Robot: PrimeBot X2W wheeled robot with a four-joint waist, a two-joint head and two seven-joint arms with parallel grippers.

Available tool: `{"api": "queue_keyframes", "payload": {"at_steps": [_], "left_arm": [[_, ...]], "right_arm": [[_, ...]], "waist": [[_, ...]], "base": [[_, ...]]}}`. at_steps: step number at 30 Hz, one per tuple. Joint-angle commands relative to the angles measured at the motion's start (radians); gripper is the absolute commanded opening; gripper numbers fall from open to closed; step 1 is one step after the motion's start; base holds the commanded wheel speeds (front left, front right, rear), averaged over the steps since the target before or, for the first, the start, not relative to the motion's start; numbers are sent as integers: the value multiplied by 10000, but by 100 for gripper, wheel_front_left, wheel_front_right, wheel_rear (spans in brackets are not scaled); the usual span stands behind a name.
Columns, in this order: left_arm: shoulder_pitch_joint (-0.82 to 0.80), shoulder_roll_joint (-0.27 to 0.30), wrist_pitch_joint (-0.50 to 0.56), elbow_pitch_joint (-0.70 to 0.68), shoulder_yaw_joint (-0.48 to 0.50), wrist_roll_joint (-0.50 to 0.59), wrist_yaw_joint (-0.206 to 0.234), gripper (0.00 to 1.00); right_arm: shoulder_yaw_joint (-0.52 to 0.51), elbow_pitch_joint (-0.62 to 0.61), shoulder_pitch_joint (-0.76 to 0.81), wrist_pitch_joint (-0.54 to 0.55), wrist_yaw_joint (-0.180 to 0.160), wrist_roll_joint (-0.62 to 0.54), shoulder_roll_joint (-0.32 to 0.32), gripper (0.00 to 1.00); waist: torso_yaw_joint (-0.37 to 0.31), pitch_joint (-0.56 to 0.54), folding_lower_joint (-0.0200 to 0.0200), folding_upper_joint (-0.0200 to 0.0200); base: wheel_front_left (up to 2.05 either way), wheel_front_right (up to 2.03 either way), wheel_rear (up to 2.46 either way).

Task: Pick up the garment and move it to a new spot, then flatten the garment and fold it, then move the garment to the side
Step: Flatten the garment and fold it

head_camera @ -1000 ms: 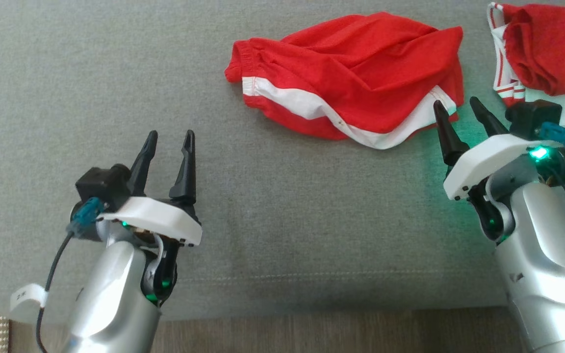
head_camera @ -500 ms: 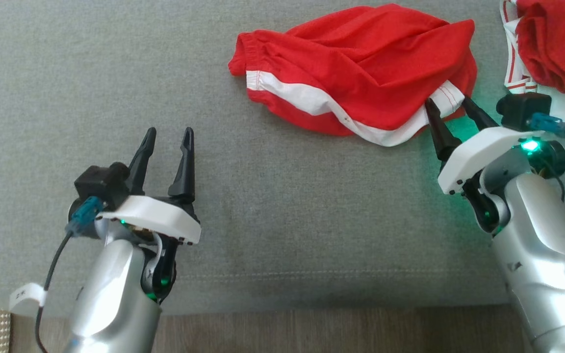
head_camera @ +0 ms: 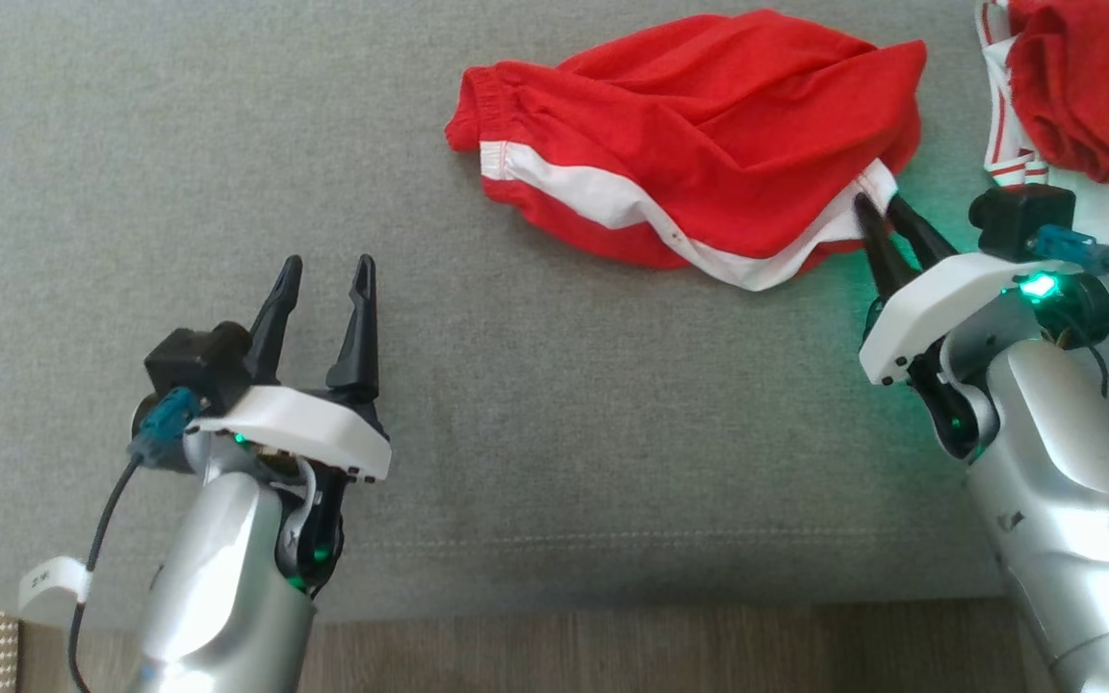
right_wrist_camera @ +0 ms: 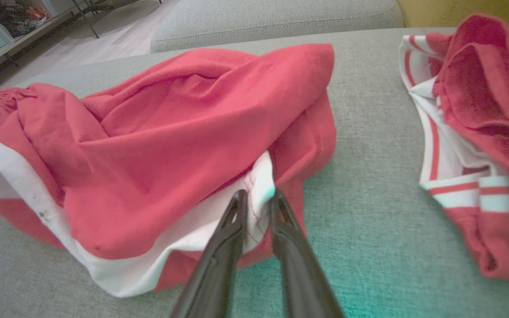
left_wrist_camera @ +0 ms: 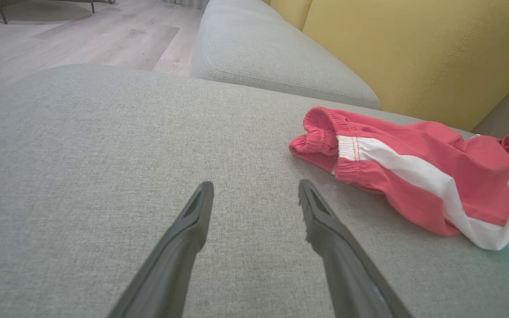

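The garment [head_camera: 709, 144] is a crumpled pair of red shorts with a white side stripe, lying on the grey cushion at the upper middle; it also appears in the left wrist view [left_wrist_camera: 413, 168] and the right wrist view [right_wrist_camera: 170, 145]. My right gripper [head_camera: 879, 204] sits at the shorts' near right corner, and its jaws [right_wrist_camera: 258, 196] are closing on the white hem there. My left gripper [head_camera: 328, 265] hovers open over bare cushion at the lower left, well short of the shorts, with nothing between its fingers [left_wrist_camera: 255, 185].
A second red and white garment [head_camera: 1084, 87] lies bunched at the far right, close to my right wrist [right_wrist_camera: 480, 110]. The grey cushion [head_camera: 564, 404] ends at a front seam above wooden floor [head_camera: 612, 654]. A yellow back cushion [left_wrist_camera: 413, 44] rises behind.
My right gripper moved forward to the shorts' corner and its jaws began closing on the white hem. The left arm stayed put. The head camera shifted slightly.
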Motion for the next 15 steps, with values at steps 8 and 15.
{"api": "queue_keyframes", "payload": {"at_steps": [8, 15], "left_arm": [[-94, 95, -122, -152, 486, 100, -88, 100], [70, 91, -122, -15, 533, 62, -153, 100]], "right_arm": [[-129, -222, 136, -413, -2, -119, -42, 0], [-671, -729, 737, -693, -2, -337, 103, 0]], "waist": [[-236, -356, 0, 0], [-529, -650, 0, 0]], "base": [[0, 0, 0], [0, 0, 0]]}}
